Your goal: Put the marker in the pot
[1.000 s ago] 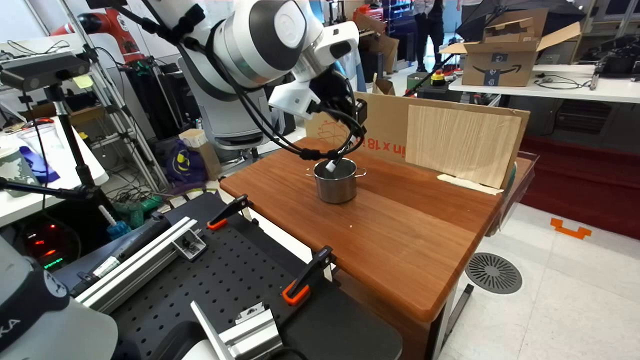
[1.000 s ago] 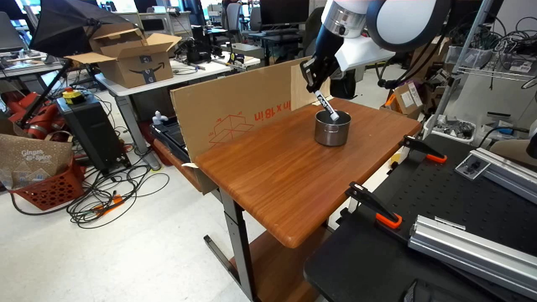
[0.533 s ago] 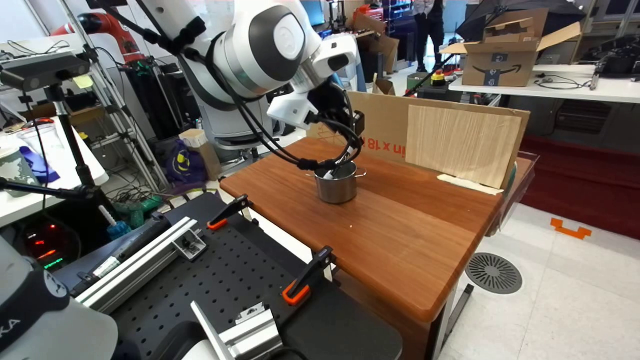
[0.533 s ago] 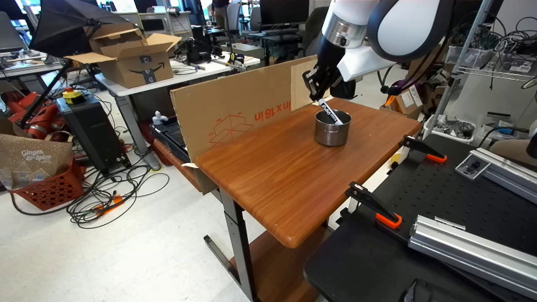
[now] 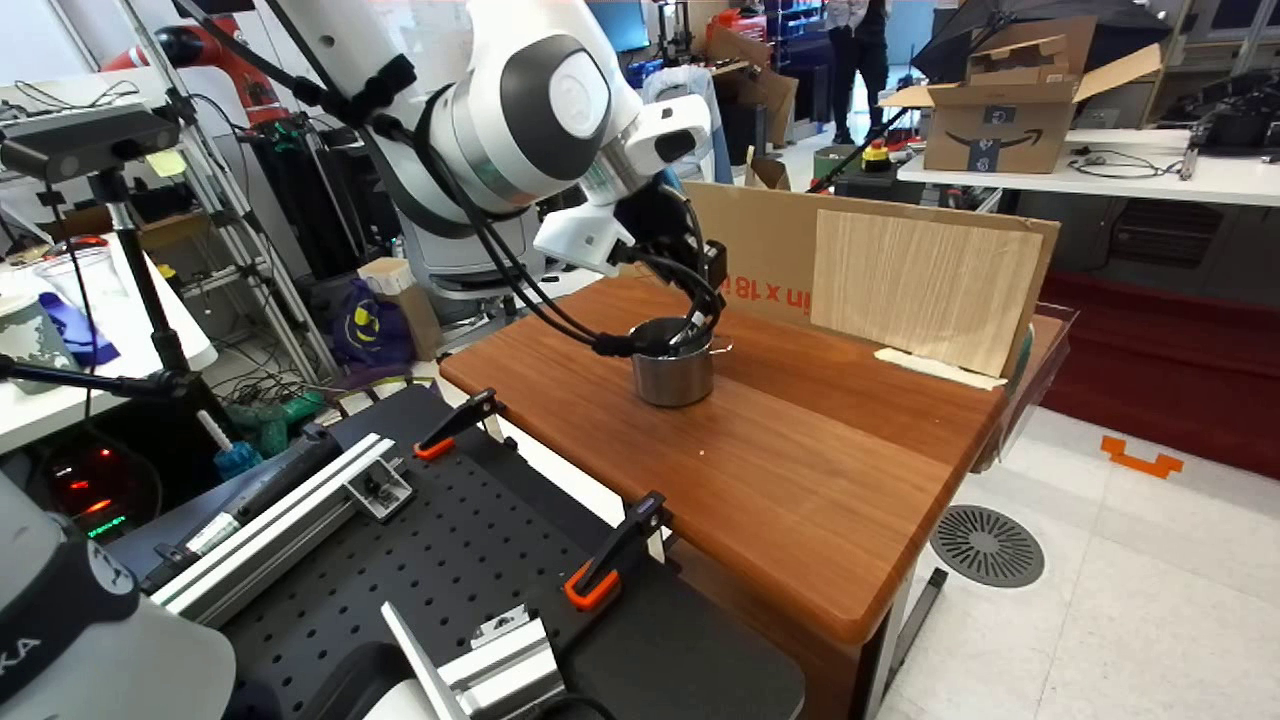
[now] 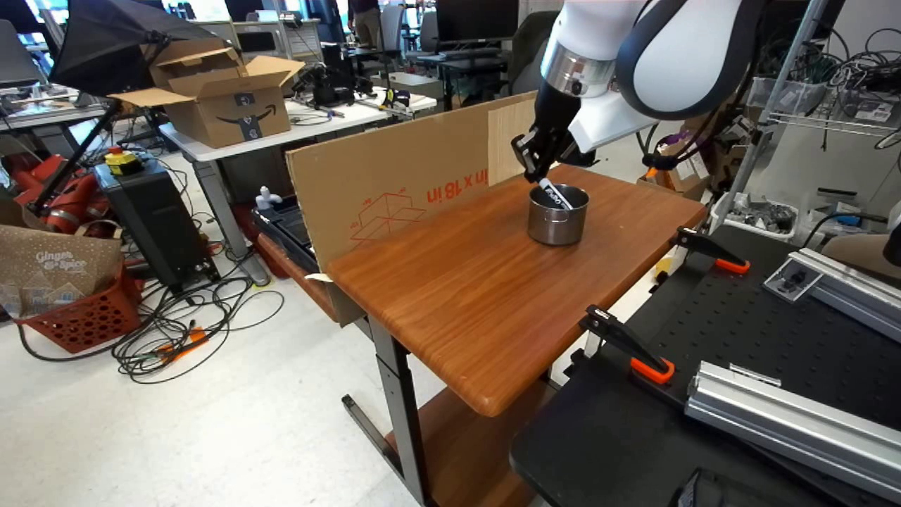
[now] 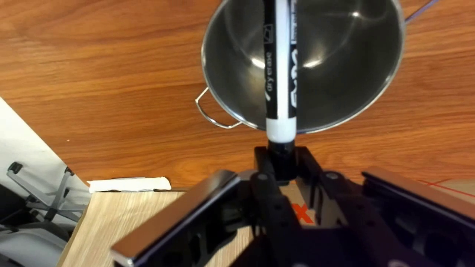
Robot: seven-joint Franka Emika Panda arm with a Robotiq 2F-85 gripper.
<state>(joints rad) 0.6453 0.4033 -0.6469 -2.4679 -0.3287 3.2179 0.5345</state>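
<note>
The pot, a shiny silver metal cylinder, stands upright on the wooden table in both exterior views (image 5: pixel 672 382) (image 6: pixel 556 229). Its dark inside and a wire side handle show in the wrist view (image 7: pixel 345 85). The marker, black and white with a white band, shows in the wrist view (image 7: pixel 282 74) and in an exterior view (image 6: pixel 555 193). My gripper (image 7: pixel 281 159) is shut on the marker's black end, just above the pot's rim (image 6: pixel 538 176). The marker is tilted, and its lower part is inside the pot. In an exterior view, cables largely hide the marker.
A cardboard panel (image 6: pixel 394 190) stands along the table's edge, with a pale wooden sheet (image 5: pixel 925 290) against it. Two black and orange clamps (image 6: pixel 626 345) (image 6: pixel 711 248) sit at the table's other edge, beside a black perforated board (image 5: pixel 430 560). Cables (image 5: pixel 560 310) hang from the arm.
My gripper has moved down towards the pot with the marker in it. The marker's lower end has sunk deeper into the pot. The pot has not moved.
</note>
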